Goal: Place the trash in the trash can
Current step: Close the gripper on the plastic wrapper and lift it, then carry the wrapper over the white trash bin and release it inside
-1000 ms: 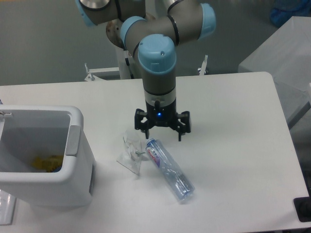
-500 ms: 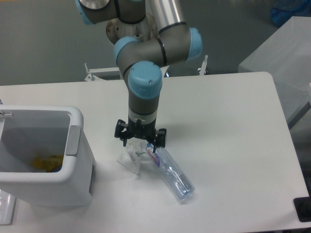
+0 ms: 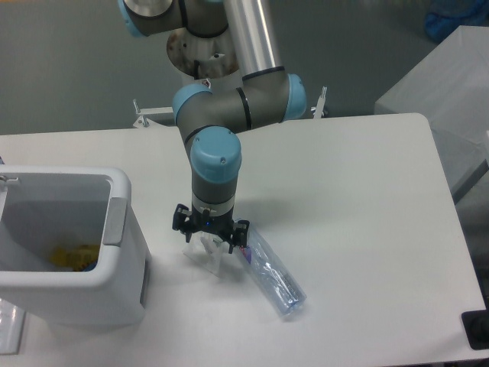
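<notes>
A crumpled clear plastic wrapper (image 3: 210, 256) lies on the white table. Right of it lies a clear plastic bottle (image 3: 273, 274) with a blue-red-white label, slanting toward the front right. My gripper (image 3: 209, 242) hangs straight over the wrapper, low above it, with its fingers spread open on either side of the wrapper's top. Nothing is held. The white trash can (image 3: 122, 264) with a grey side panel stands at the left front, open at the top, with something yellow inside.
The arm's base (image 3: 200, 53) stands behind the table's far edge. A grey surface (image 3: 447, 84) rises off the table's right end. A dark object (image 3: 475, 329) sits at the front right corner.
The gripper has swung left and down, from above the bottle's top end to just over the wrapper. Wrapper and bottle have not moved.
</notes>
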Controlling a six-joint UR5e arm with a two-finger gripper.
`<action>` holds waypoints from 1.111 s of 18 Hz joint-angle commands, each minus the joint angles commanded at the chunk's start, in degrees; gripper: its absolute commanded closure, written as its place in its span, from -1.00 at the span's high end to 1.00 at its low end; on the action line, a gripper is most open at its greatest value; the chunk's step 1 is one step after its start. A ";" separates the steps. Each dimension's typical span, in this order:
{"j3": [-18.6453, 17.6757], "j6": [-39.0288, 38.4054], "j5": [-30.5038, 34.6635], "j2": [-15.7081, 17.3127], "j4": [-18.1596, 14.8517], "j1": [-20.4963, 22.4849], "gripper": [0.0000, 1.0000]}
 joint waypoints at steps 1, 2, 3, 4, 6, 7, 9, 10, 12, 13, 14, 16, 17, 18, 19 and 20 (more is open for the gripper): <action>0.00 0.00 0.09 0.00 0.00 0.00 0.09; 0.09 -0.09 0.09 0.00 -0.09 0.00 -0.07; 0.18 0.00 0.09 0.00 0.00 0.00 -0.15; 0.18 -0.09 0.09 0.00 -0.09 0.00 -0.34; 0.26 0.00 0.09 0.09 -0.09 0.00 -0.70; 0.27 0.09 0.09 0.17 -0.09 0.00 -0.85; 0.27 -0.18 0.09 0.53 -0.18 0.00 -1.00; 0.35 -0.09 -0.09 0.70 -0.18 0.09 -1.00; 1.49 -0.26 -0.35 1.31 -0.44 0.09 -1.00; 1.84 -0.26 -0.53 1.84 -0.44 0.17 -1.00; 1.85 -0.26 -0.70 2.45 -0.44 0.44 -1.00; 1.93 -0.35 -2.89 3.95 -0.44 0.61 -1.00; 2.28 -0.44 -4.64 4.74 -0.53 0.88 -1.00; 2.72 -0.61 -6.31 5.01 -0.53 1.31 -1.00; 2.90 -1.40 -7.98 5.88 -0.53 2.10 -1.00; 3.51 -2.71 -9.74 6.76 -0.53 2.81 -1.00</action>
